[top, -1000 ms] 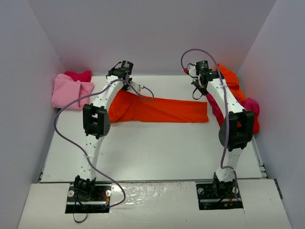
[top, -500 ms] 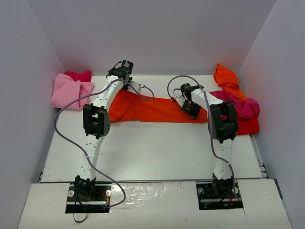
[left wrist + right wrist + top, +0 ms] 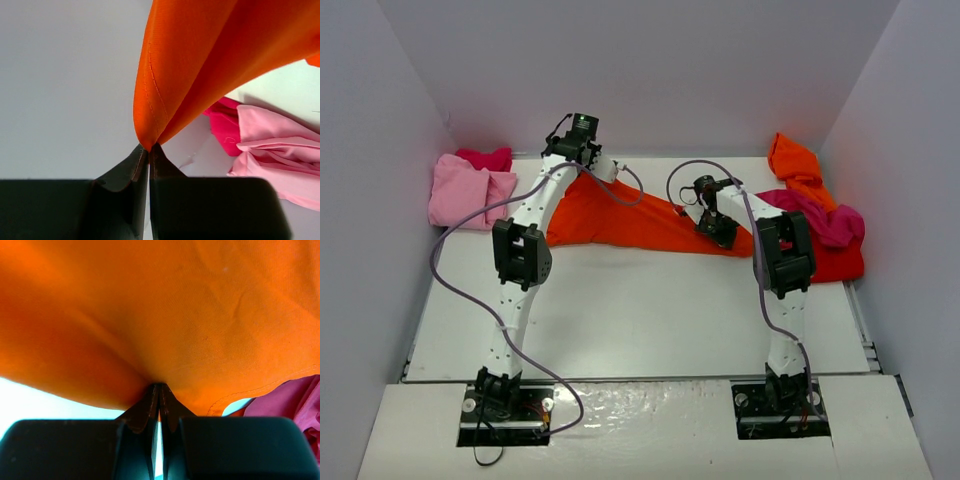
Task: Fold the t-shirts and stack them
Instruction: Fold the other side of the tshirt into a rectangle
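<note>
White arms (image 3: 510,320), black joints (image 3: 520,255), purple cables (image 3: 433,262); left hand (image 3: 149,147) and right hand (image 3: 159,386) black, wedge-tipped.

- White flat table (image 3: 620,320): both arm bases stand at its near edge, the left arm to the left and the right arm to the right.
- Bright orange cloth t-shirt (image 3: 640,222): spread left to right across the far middle of the table, between the two arms.
- Left gripper (image 3: 590,168): closed on that shirt's left end, which is raised off the table.
- Right gripper (image 3: 725,235): closed on the shirt's right end, lower and nearer.
- Light pink cloth t-shirt (image 3: 465,195): far left corner, beside the left wall and left of the left gripper.
- Deep pink-red cloth t-shirt (image 3: 485,158): directly behind the light pink one, touching it.
- Second orange cloth t-shirt (image 3: 795,160): far right corner.
- Magenta cloth t-shirt (image 3: 825,220): in front of it, right of the right gripper.
- Red cloth t-shirt (image 3: 835,262): nearest of the right-hand pile, touching the magenta one.
</note>
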`<action>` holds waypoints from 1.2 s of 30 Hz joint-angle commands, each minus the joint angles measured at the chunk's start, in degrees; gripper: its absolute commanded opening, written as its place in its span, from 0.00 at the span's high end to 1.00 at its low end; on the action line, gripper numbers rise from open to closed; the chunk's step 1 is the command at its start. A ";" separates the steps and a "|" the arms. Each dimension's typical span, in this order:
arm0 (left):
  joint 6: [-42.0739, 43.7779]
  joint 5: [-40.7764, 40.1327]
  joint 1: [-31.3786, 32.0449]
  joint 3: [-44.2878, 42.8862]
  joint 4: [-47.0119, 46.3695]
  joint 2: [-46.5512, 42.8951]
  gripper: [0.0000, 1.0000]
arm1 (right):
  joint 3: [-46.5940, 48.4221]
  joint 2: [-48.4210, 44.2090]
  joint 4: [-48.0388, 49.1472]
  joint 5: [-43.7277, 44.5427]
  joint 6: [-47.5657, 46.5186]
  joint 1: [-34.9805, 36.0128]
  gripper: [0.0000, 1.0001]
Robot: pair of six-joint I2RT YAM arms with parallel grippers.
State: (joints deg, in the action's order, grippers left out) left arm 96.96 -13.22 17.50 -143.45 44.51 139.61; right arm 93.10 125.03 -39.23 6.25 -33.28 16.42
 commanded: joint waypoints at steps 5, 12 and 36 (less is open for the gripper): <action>6.33 0.31 -0.80 -1.91 -6.04 -2.93 1.00 | -1.69 6.10 -1.69 -2.94 -0.07 0.54 1.00; 5.44 -2.23 -0.88 2.39 -4.11 -2.74 1.00 | -2.21 6.14 -1.48 -2.82 -0.52 0.31 1.00; -11.43 -9.95 5.73 30.70 13.00 -22.16 1.00 | -2.54 3.38 -1.46 -2.61 0.06 1.53 1.00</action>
State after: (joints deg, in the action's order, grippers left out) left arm 88.81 -20.23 23.05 -115.95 54.65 120.46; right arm 93.86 125.99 -40.16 9.01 -34.33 17.71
